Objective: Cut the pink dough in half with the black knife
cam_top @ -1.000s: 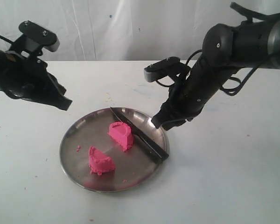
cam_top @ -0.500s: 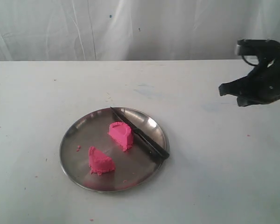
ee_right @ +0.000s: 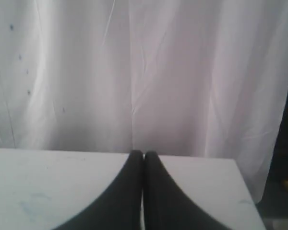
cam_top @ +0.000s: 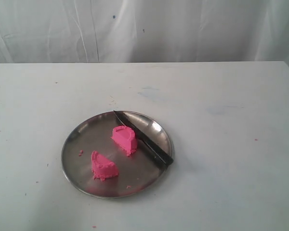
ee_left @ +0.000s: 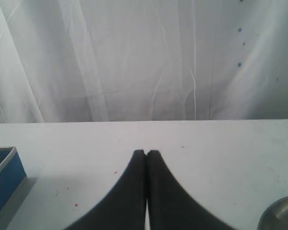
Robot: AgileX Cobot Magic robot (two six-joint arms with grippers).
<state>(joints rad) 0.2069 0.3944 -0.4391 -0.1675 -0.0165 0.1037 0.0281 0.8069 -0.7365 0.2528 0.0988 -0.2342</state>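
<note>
I'm in a bare test setup: white table, white curtain hung close behind the far edge.

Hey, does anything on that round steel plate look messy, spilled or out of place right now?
Mostly tidy. The pink dough lies as two separate halves on the round steel plate. A few tiny pink crumbs are scattered beside them. The long black knife rests across the plate, its handle end overhanging the rim.

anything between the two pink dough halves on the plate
No: in the exterior view only bare plate lies between the far dough half and the near dough half.
</note>
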